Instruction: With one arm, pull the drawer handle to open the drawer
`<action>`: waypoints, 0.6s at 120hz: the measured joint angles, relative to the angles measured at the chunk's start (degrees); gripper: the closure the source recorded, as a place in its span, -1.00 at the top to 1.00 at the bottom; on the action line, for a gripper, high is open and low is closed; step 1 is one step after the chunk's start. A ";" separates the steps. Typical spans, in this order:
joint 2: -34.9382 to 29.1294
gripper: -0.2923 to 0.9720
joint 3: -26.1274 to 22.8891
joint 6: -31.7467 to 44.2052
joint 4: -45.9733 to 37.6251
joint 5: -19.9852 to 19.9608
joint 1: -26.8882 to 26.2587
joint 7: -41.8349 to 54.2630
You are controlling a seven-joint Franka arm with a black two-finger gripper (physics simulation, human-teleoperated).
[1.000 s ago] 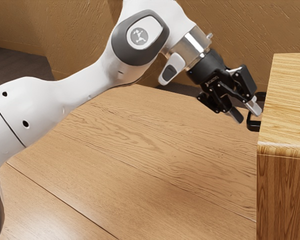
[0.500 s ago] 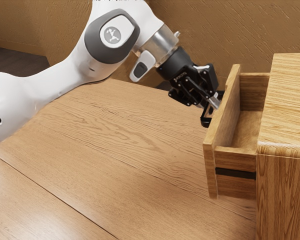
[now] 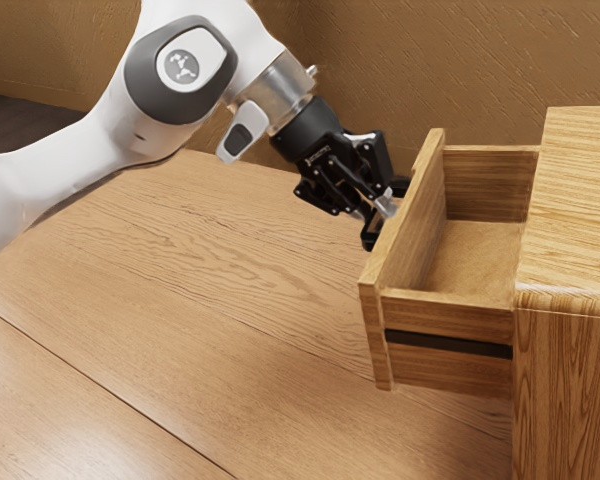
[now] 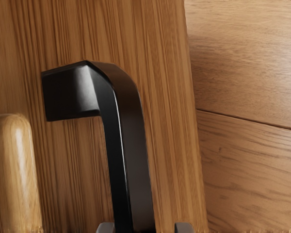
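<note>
Closest to you is the black handle (image 4: 121, 145), a stiff bent bar standing off the drawer front (image 4: 87, 43). Your jaws stand part open around its straight run, one tip at each side, and they hold nothing else. It looks hard and smooth, so judge it rigid but liable to slide through the grip. Take it midway along the straight run, away from the bent end, and squeeze squarely. In the exterior view the handle (image 3: 372, 238) is near the centre of the frame, on the face of the drawer front (image 3: 405, 215) that looks toward 9 o'clock. Behind it the drawer (image 3: 445, 318) stands well out of the cabinet (image 3: 575, 200), which fills the frame's 3 o'clock edge. The drawer's wooden floor is bare where it shows, so expect a light load that runs easily on its slide. Pull straight toward 9 o'clock, because a sideways drag would likely bind it. The opening looks largely done. Under it all lies the table (image 3: 230, 300). Your arm (image 3: 130, 110) reaches in from 10 o'clock, and the wall (image 3: 460, 60) closes the scene at 12 o'clock.
</note>
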 joint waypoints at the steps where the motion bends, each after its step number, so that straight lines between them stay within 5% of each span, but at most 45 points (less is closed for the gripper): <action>1: -0.09 -0.42 -0.01 -0.07 -0.01 -0.05 0.15 0.00; 72: -4.17 -0.42 0.18 -4.75 -3.20 -1.09 8.35 0.00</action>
